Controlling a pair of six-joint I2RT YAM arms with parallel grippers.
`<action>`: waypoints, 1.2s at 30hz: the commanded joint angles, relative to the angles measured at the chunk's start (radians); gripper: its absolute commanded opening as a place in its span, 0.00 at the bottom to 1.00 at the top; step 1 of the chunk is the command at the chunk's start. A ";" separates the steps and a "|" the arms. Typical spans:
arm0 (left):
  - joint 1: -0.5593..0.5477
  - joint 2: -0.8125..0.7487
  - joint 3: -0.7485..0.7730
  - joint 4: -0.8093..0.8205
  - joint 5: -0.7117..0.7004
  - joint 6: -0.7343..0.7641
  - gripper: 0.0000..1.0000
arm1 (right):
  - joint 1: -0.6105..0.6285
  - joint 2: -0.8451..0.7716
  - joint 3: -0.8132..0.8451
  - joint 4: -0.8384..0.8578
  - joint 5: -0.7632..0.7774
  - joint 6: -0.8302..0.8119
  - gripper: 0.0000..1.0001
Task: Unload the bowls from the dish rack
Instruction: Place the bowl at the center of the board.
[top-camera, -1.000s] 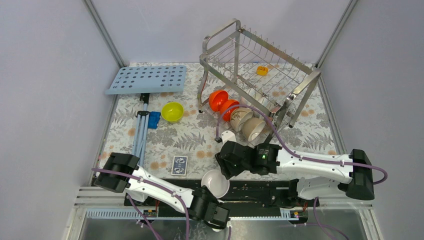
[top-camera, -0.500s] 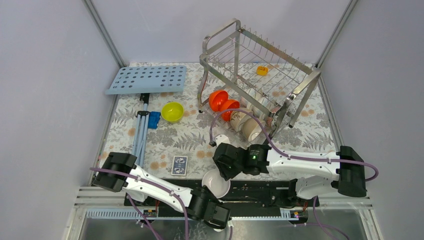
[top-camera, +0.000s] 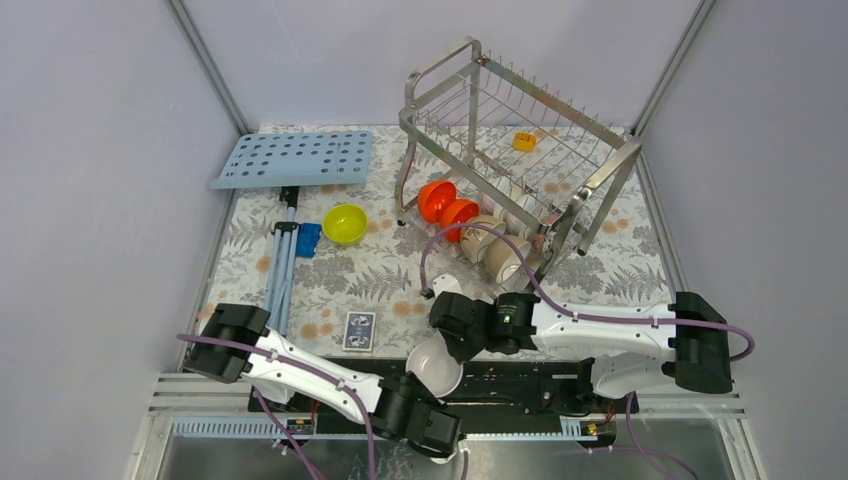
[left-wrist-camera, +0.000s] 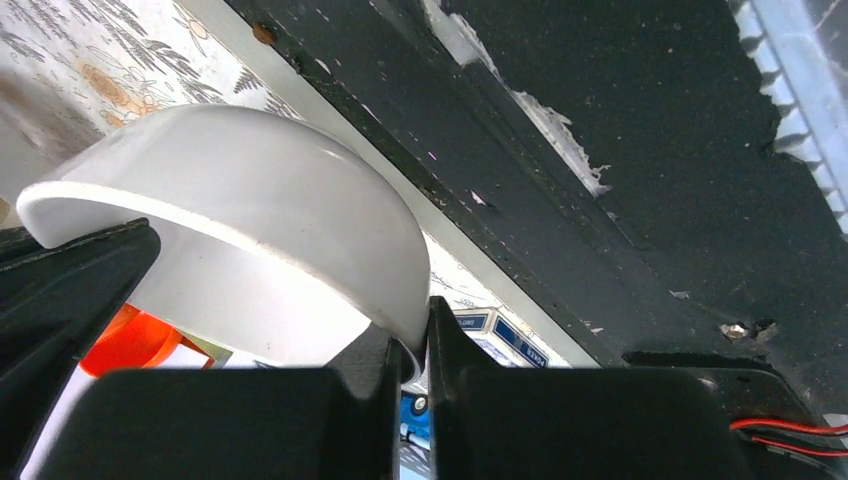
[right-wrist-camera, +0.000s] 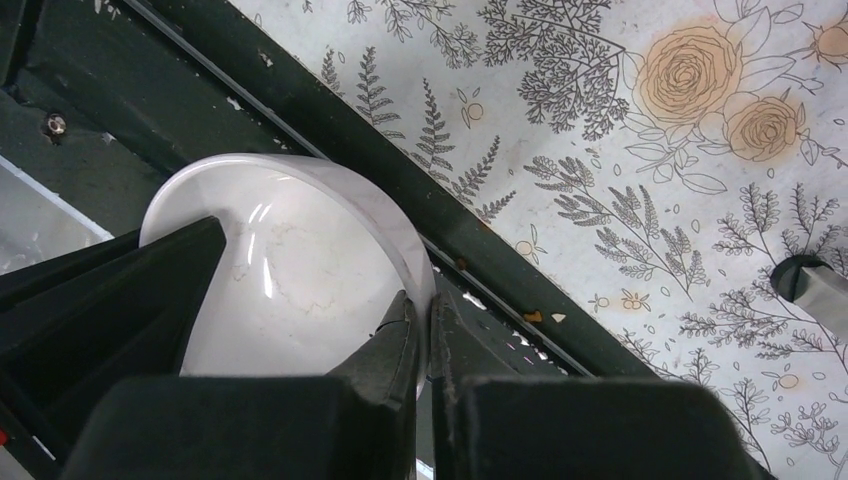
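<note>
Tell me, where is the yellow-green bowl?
Top view: the yellow-green bowl stands upright left of centre, just in front of the light-blue perforated tray and left of the dish rack.

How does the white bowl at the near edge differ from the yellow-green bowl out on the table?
The white bowl is plain white; the yellow-green bowl is yellow-green. The white bowl is pinched by its rim in both the left gripper and the right gripper at the near edge; the yellow-green bowl sits upright on the table, untouched. Both are small, round and out of the dish rack.
</note>
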 joint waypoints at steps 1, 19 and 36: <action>0.003 -0.053 0.010 0.086 -0.058 -0.094 0.18 | 0.002 -0.043 0.002 0.005 0.028 0.057 0.00; 0.007 -0.361 0.128 0.166 -0.305 -0.390 0.99 | -0.018 -0.207 -0.094 -0.016 0.328 0.203 0.00; 0.490 -0.603 -0.152 0.594 -0.182 -1.239 0.99 | -0.028 -0.238 -0.176 0.081 0.369 0.243 0.00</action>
